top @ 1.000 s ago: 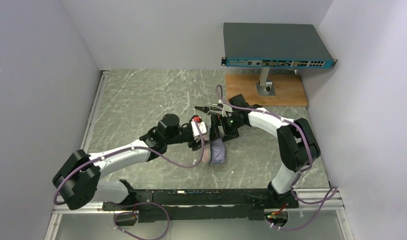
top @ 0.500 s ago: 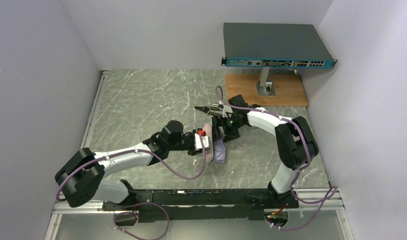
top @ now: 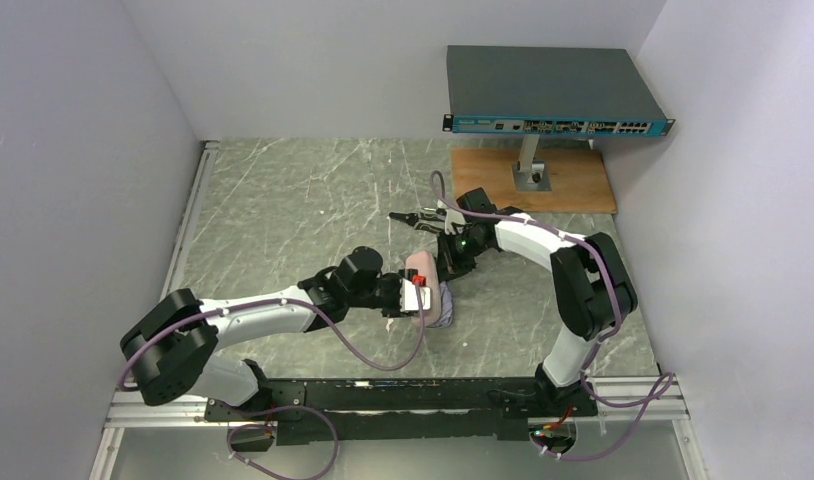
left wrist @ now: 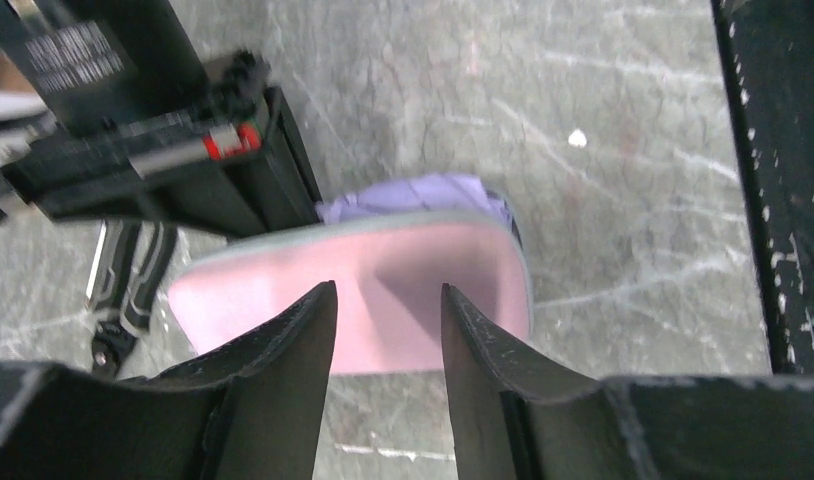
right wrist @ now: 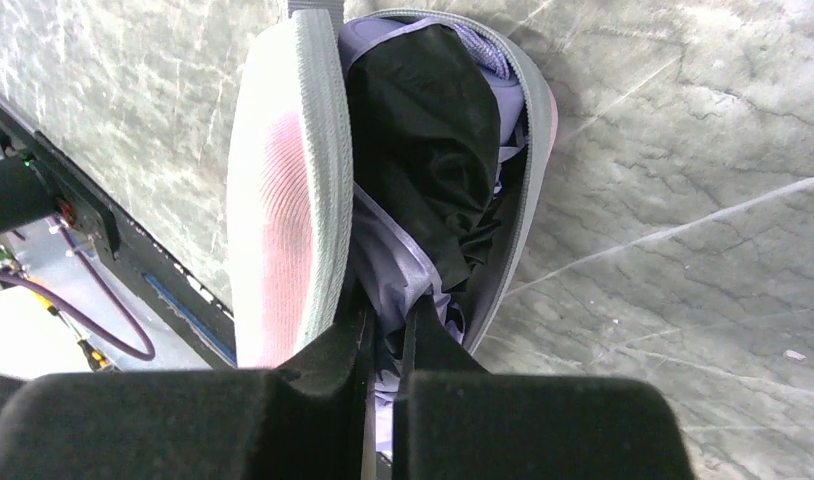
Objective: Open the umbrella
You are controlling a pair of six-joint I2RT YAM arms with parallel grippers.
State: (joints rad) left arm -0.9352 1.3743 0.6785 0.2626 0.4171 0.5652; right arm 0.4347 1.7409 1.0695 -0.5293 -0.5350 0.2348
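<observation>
Gripping the umbrella [right wrist: 423, 150], our right claw [right wrist: 388, 325] is clenched; whether our left claw [left wrist: 388, 292] holds the pink case [left wrist: 463, 260], we cannot tell.

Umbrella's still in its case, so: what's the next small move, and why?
Probably draw the right tool back a little, pulling the umbrella from the pink case: it is shut on lilac fabric, the case gapes open, and the left tool sits at the lid.

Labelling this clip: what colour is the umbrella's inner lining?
Black lining; clearest in the right wrist view.
</observation>
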